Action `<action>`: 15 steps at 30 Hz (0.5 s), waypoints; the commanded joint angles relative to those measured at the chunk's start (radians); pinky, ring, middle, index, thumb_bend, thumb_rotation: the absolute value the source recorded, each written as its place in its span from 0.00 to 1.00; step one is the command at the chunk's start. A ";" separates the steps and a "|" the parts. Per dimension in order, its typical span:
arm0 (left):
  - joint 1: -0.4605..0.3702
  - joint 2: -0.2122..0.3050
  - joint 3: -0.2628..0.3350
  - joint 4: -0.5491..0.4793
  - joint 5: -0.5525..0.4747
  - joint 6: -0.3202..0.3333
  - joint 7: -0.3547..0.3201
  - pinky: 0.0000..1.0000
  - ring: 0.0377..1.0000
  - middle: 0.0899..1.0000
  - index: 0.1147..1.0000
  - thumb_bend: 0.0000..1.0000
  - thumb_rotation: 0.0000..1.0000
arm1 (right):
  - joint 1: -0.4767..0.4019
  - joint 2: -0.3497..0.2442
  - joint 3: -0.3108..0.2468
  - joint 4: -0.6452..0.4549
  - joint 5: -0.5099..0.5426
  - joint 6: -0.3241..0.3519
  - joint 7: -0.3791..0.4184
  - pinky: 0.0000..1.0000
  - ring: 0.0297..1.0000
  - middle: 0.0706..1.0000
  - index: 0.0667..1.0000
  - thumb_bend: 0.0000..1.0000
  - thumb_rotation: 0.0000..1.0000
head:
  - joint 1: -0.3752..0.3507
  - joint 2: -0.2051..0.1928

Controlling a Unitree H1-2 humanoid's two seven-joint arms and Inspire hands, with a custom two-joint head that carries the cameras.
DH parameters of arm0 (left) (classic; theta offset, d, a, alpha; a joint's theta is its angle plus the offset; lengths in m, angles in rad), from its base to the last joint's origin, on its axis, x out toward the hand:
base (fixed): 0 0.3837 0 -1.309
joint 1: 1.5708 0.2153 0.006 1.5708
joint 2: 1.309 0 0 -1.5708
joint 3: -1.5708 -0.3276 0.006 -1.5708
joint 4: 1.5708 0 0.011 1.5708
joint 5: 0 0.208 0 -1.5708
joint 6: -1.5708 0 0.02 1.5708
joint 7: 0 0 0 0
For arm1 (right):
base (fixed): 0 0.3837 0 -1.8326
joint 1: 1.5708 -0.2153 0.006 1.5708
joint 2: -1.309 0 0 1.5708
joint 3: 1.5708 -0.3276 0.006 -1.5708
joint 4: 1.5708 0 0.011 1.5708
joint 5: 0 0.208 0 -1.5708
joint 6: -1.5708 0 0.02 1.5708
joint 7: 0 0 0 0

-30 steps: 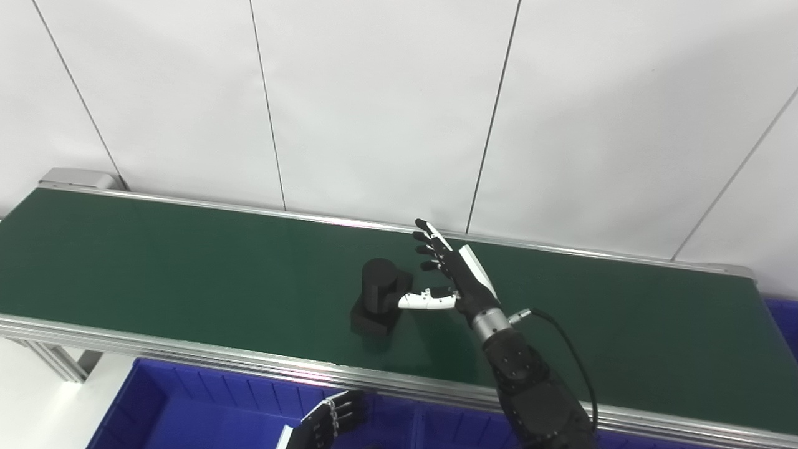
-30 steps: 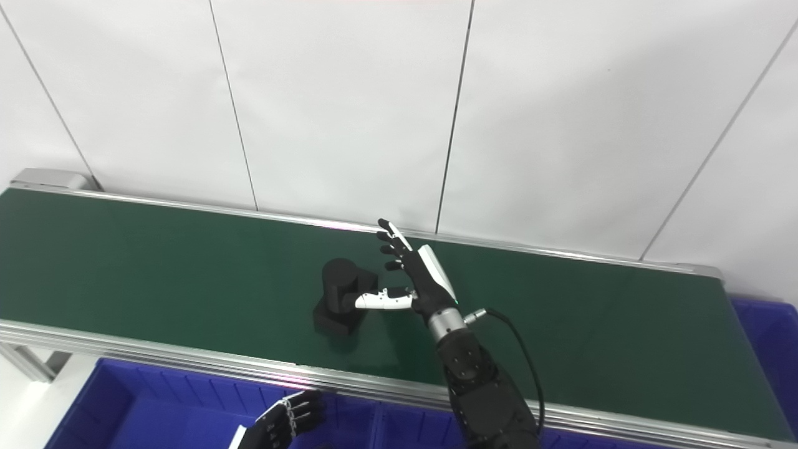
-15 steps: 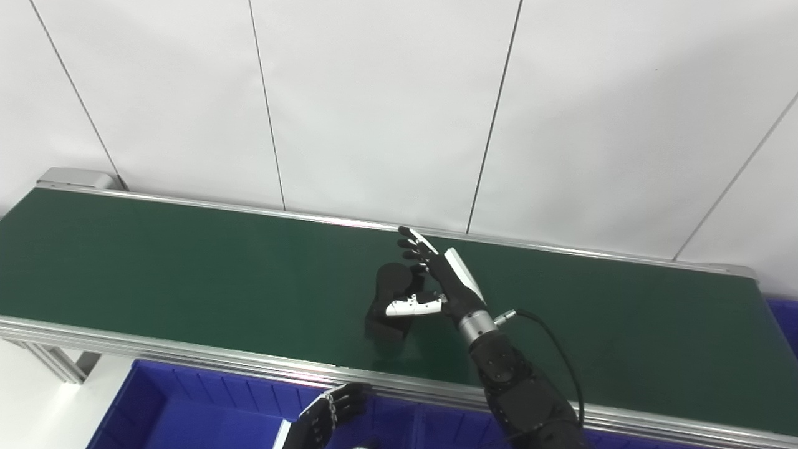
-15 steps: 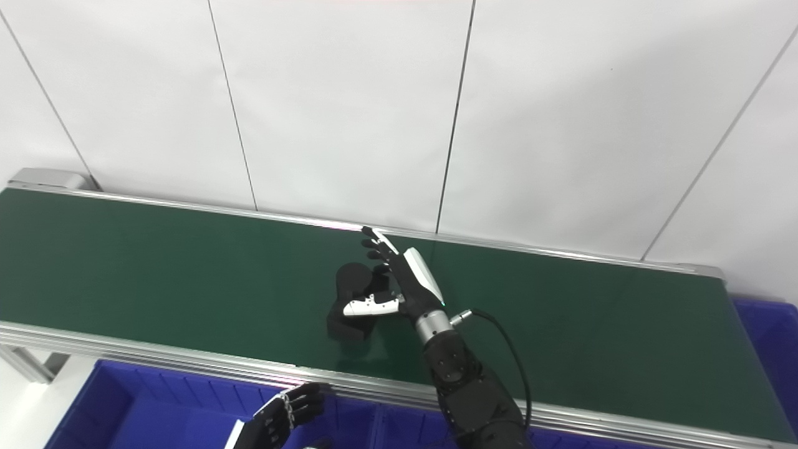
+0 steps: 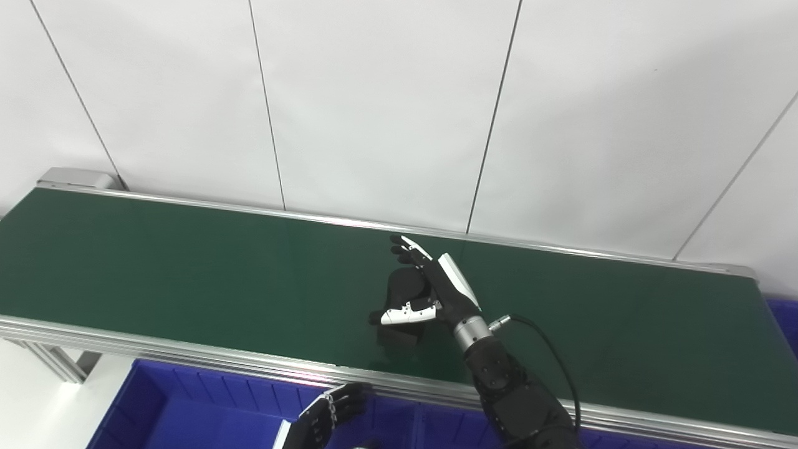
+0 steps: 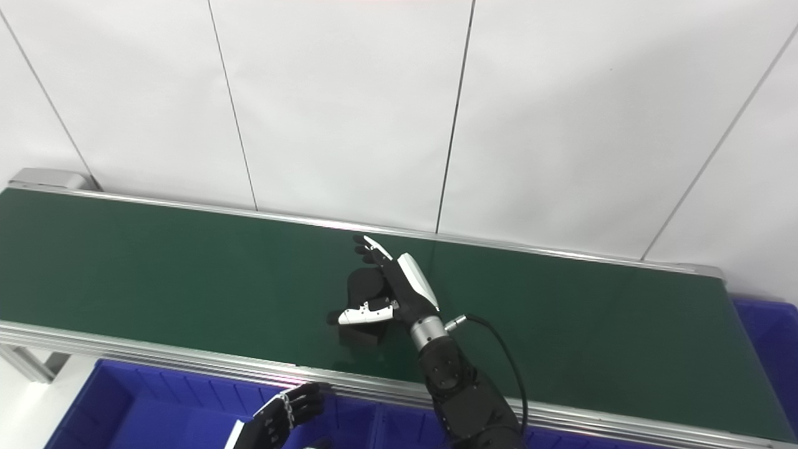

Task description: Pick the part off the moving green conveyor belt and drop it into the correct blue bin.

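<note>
Black part [image 5: 404,293] on the green conveyor belt [image 5: 187,268], about the middle of its length and nearer to the front rail than to the back one. Made of a round cylinder on a blocky square base [image 5: 399,335], all matte black, no markings to read. Long axis going from the base, near the front rail, up and away toward the wall, with the cylinder end on the far side; whether upright or leaning, cannot tell, since much of it hidden behind the hand. Right hand [image 5: 430,290] set against the right side of the part, fingers [image 5: 408,246] stretched out and spread past the cylinder, white-tipped thumb [image 5: 405,315] lying across the front of the part, touching it or very near. Not closed around it; nothing lifted. Left hand [image 5: 324,416] low at the bottom edge, over the blue bin [image 5: 187,405] in front of the belt, fingers loosely curled, holding nothing.
</note>
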State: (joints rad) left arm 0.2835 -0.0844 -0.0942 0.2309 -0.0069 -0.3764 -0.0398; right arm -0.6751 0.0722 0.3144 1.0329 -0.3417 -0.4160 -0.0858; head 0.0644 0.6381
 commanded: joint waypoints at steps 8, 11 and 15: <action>0.013 -0.011 -0.006 -0.044 0.001 -0.019 0.004 0.82 0.72 0.71 0.71 0.58 0.00 | -0.004 0.021 0.012 0.041 0.009 -0.054 -0.074 0.66 0.72 0.74 0.69 0.83 0.00 | -0.006 0.020; 0.015 -0.010 -0.007 -0.046 0.000 -0.020 0.002 0.81 0.72 0.71 0.71 0.58 0.00 | 0.012 0.026 0.011 0.052 0.023 -0.054 -0.129 0.51 0.55 0.59 0.55 0.68 0.00 | -0.006 0.023; 0.017 -0.007 -0.008 -0.051 0.008 -0.017 0.004 0.82 0.72 0.70 0.71 0.59 0.00 | 0.030 0.031 0.006 0.053 0.048 -0.054 -0.175 0.42 0.43 0.47 0.32 0.51 0.00 | -0.009 0.028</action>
State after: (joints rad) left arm 0.3004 -0.0843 -0.0958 0.2137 -0.0061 -0.3756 -0.0388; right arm -0.6491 0.0875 0.3194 1.0839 -0.3051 -0.4541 -0.2556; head 0.0552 0.6657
